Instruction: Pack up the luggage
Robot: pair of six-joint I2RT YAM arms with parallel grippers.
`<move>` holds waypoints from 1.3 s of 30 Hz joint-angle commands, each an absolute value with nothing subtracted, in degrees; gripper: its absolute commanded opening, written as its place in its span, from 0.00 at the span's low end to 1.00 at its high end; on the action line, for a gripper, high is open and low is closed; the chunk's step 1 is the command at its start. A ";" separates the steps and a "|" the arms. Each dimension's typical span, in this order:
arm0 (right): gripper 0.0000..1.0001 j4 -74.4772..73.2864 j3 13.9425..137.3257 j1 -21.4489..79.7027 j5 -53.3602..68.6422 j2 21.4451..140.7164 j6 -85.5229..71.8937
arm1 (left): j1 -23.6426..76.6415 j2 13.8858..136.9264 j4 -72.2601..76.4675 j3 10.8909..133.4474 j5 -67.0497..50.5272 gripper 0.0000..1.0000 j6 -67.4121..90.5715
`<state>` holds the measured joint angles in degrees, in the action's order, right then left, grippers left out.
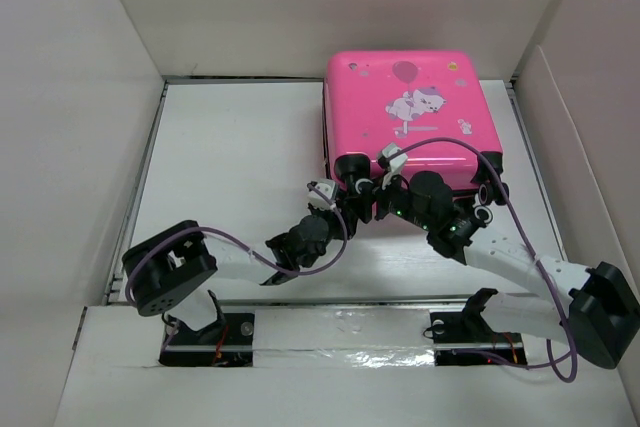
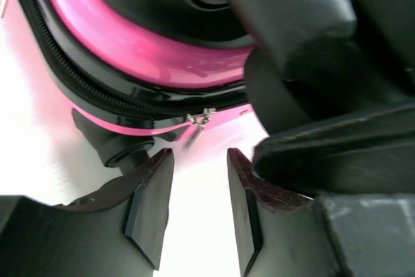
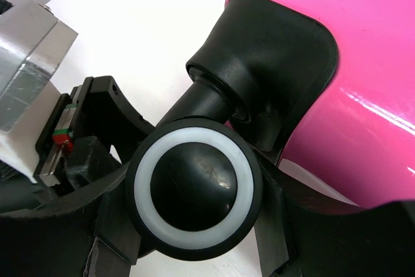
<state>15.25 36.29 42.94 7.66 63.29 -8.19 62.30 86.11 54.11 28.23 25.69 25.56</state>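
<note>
Luggage, one pink suitcase, lies closed and flat on the white table in the upper right of the top view, with two black wheel housings on its lower edge. My right gripper clenches one wheel between both fingers. My left gripper, at the lower centre of its own view, gapes with nothing in it, just below one zipper pull.

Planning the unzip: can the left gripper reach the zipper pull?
Probably yes: the zipper pull hangs just ahead of the open left gripper, nothing between; the right gripper holds a wheel alongside.
</note>
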 commanded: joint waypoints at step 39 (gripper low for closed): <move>0.00 29.36 38.23 47.81 11.51 60.82 -12.22 | 62.31 95.89 86.13 34.71 38.58 0.15 25.92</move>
